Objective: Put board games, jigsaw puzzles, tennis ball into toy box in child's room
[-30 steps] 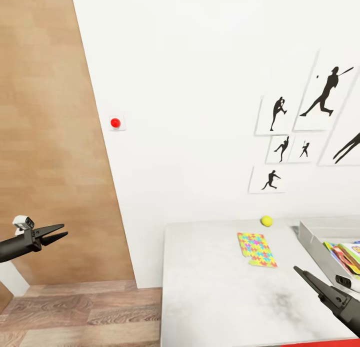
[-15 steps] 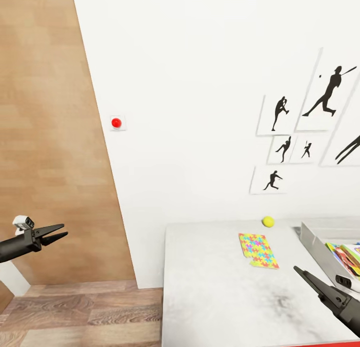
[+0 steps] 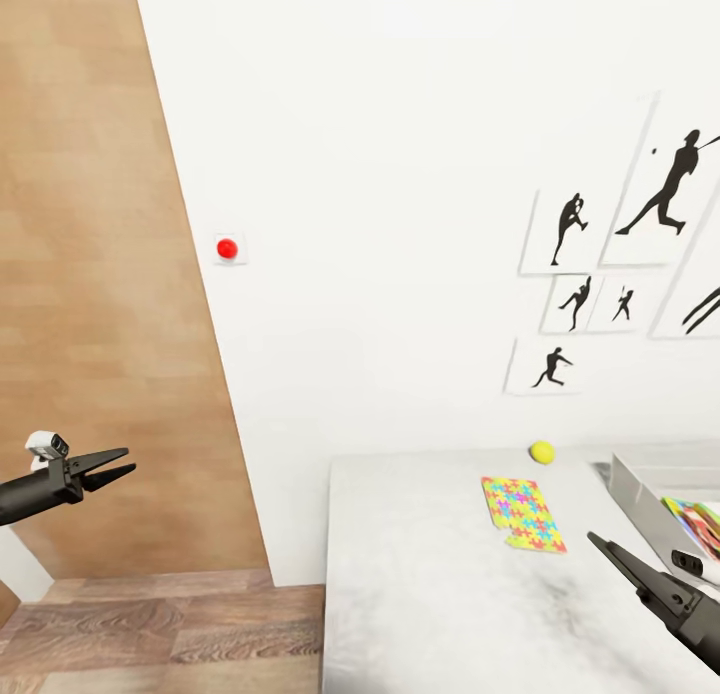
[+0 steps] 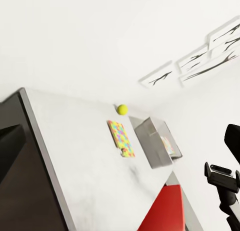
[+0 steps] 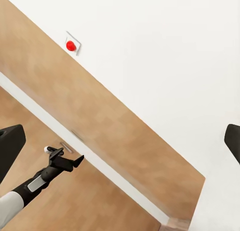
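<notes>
Jigsaw puzzle (image 3: 523, 514) flat on table (image 3: 420, 594), tennis ball (image 3: 542, 452) just behind it, toy box (image 3: 640, 499) beside, right gripper (image 3: 607, 554) near puzzle, jaws open, left gripper (image 3: 112, 468) well apart off the table, jaws wide open.

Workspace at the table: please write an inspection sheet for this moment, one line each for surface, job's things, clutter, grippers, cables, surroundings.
Surface: table, pale grey top with dark smudges near its front.
Job's things: tennis ball by the wall; jigsaw puzzle flat on the top, near the ball, apart from it; toy box at the right, colourful printed items already inside.
Clutter: nothing seen.
Grippers: left gripper over the floor, wide open, empty; right gripper above the table front, open.
Cables: nothing seen.
Surroundings: white wall, red button, sports silhouette pictures, wood-panel door, plank floor.
</notes>
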